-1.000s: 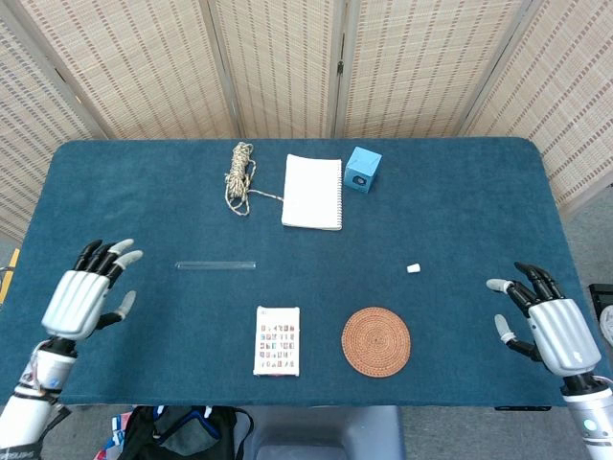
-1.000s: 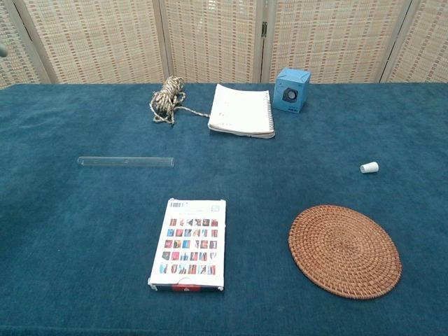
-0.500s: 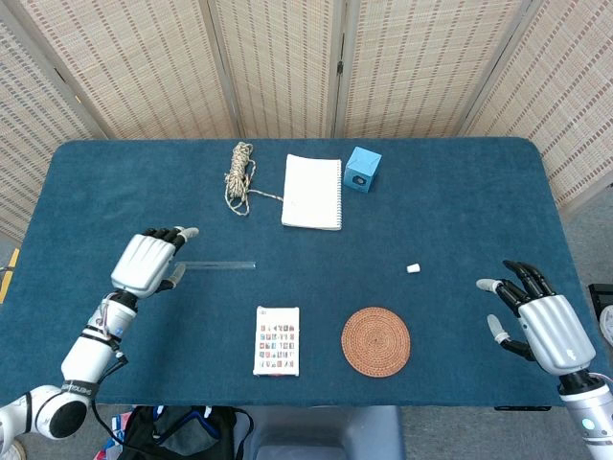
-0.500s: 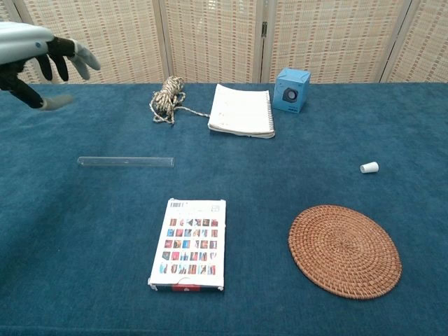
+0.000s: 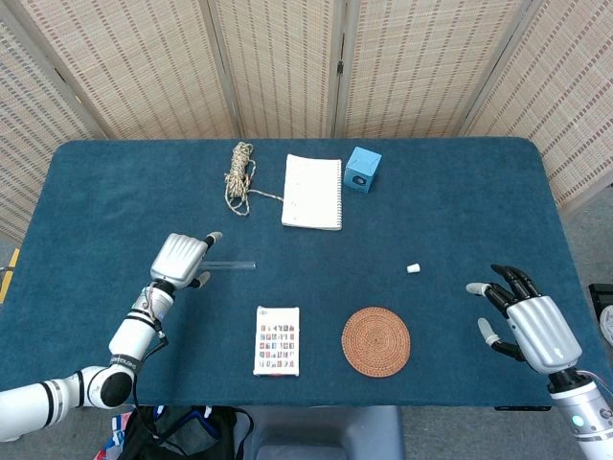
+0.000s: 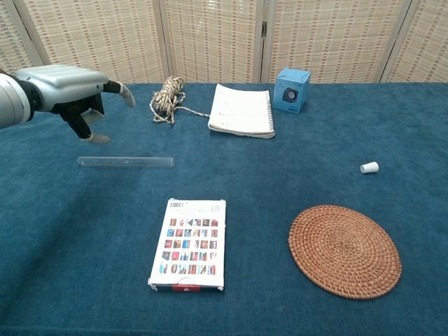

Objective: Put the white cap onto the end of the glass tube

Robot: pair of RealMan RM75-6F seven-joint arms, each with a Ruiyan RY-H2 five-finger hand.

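Left hand (image 6: 66, 84) hovers empty over glass tube (image 6: 126, 162); right hand (image 5: 532, 326) spread, empty

Teal table cloth (image 5: 460, 211), light-blue cube (image 5: 362, 169), white cap (image 5: 414, 268), brown woven coaster (image 5: 376, 341).

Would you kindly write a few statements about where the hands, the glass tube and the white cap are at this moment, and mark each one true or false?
1. The left hand hovers above the glass tube without holding it. True.
2. The white cap already sits on the tube's end. False: it lies alone on the table, far toward the right side.
3. The right hand holds the cap. False: it is empty with fingers apart, away from the cap.
4. The woven coaster lies nearer the table's front edge than the cap. True.
5. The blue cube rests on the notebook. False: it stands beside it.
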